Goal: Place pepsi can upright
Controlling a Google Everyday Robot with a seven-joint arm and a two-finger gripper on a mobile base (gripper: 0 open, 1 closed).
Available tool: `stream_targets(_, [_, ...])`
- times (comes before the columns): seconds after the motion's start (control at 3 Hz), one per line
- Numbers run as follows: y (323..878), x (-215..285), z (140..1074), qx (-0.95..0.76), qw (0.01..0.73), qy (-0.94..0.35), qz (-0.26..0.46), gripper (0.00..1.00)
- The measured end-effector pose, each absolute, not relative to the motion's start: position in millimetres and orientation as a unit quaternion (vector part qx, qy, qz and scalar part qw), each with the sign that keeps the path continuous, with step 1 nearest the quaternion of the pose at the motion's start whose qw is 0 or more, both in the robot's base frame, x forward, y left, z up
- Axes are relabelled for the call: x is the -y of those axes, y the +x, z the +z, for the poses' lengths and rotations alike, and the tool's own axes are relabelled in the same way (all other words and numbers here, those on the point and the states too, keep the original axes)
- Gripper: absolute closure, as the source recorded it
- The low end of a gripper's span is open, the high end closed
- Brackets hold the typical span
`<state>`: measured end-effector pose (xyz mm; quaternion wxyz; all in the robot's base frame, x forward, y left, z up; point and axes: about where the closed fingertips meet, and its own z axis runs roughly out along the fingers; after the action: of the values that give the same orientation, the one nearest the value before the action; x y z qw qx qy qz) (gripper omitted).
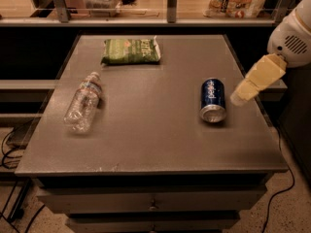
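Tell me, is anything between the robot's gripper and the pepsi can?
No. The camera view shows only bare table between the gripper, near the table's right edge, and the pepsi can lying on its side.

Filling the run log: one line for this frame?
phase: pre-grasp | pepsi can: lying on side, right half of table | gripper: right of can, apart | upright: not yet

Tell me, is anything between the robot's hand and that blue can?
Nothing visible does. The gripper hovers just right of the can, which lies on its side on the table. The bottle and chip bag lie well away.
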<state>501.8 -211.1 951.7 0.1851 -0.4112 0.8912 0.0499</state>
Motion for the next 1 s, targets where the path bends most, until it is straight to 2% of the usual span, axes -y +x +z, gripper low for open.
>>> stream_targets(1.0, [522, 197, 919, -0.922, 0.151, -0.341, 0.102, 0.0])
